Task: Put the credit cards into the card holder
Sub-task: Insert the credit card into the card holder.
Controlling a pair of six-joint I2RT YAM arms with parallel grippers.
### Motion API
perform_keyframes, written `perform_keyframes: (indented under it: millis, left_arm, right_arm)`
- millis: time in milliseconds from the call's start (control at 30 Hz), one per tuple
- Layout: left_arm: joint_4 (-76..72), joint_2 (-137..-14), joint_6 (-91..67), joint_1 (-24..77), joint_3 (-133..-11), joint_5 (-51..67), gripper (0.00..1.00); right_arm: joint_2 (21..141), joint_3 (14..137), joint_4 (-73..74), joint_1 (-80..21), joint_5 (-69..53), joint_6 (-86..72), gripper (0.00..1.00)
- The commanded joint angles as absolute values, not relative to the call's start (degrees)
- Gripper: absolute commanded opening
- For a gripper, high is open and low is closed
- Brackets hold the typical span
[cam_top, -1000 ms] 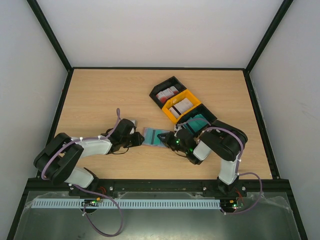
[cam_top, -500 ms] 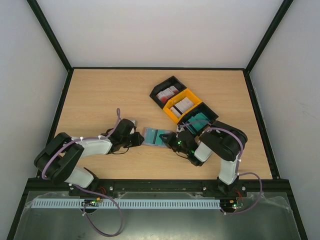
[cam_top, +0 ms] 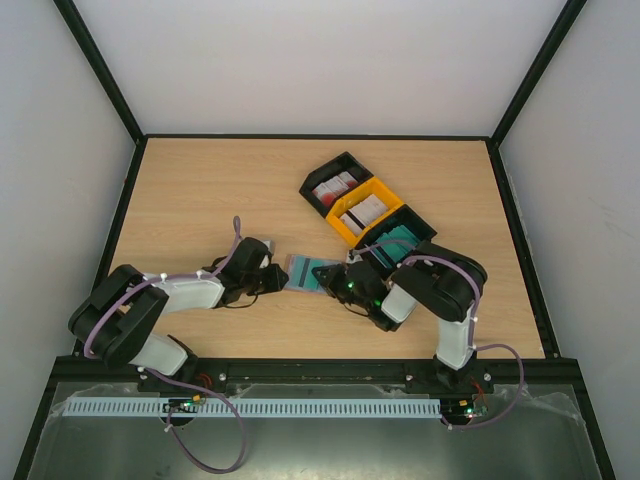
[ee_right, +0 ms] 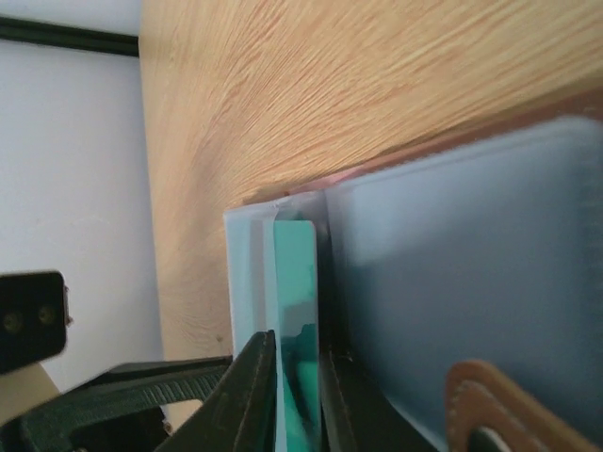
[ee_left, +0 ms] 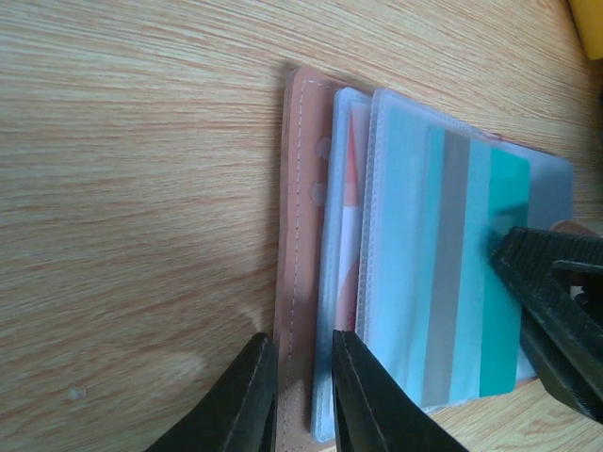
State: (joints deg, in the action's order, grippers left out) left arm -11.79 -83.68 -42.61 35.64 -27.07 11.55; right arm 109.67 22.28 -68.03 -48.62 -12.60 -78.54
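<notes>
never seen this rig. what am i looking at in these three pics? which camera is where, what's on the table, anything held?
The overhead view looks down from above and behind two robot arms bolted at the near edge of a wooden table: the left arm and the right arm. The other two pictures come from a camera on each wrist, so each shows its own two-finger tool.

On the table lies an open brown card holder with clear sleeves. Beside it stand two black trays and a yellow tray holding more cards.

The left tool clamps the holder's brown edge. The right tool has a finger on each side of a teal card that looks tucked into a sleeve. Whether it pinches the card, I cannot tell.
</notes>
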Motion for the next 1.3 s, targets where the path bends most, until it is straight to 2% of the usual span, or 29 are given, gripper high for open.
perform_keyframes:
  millis: [0, 100, 267, 633, 1033, 1267]
  left_arm:
    - [-9.3, -83.6, -42.5, 35.7, -26.9, 12.3, 0.2]
    - [-9.2, -83.0, -42.5, 35.7, -27.0, 12.2, 0.2]
    - [-9.3, -82.4, -42.6, 35.7, -26.8, 12.3, 0.21]
    - [-10.6, -83.1, -42.6, 35.7, -27.2, 14.0, 0.25]
    - [-9.3, -86.6, -42.8, 36.2, -28.2, 11.2, 0.18]
    - [-9.5, -86.6, -42.4, 36.5, -28.2, 11.1, 0.17]
  right_arm:
    - [106.8, 22.6, -57.3, -49.7, -9.4, -76.7, 0.22]
    - [102.3, 23.2, -49.0, -49.8, -7.2, -74.7, 0.38]
    - [96.8, 24.9, -38.8, -50.2, -4.5, -72.8, 0.5]
    - [92.8, 31.5, -19.9, -53.3, 3.2, -68.8, 0.5]
    - [100.0, 38.9, -20.5, -55.4, -0.4, -66.6, 0.5]
    - [99.0, 41.5, -17.0, -55.5, 0.8, -62.0, 0.5]
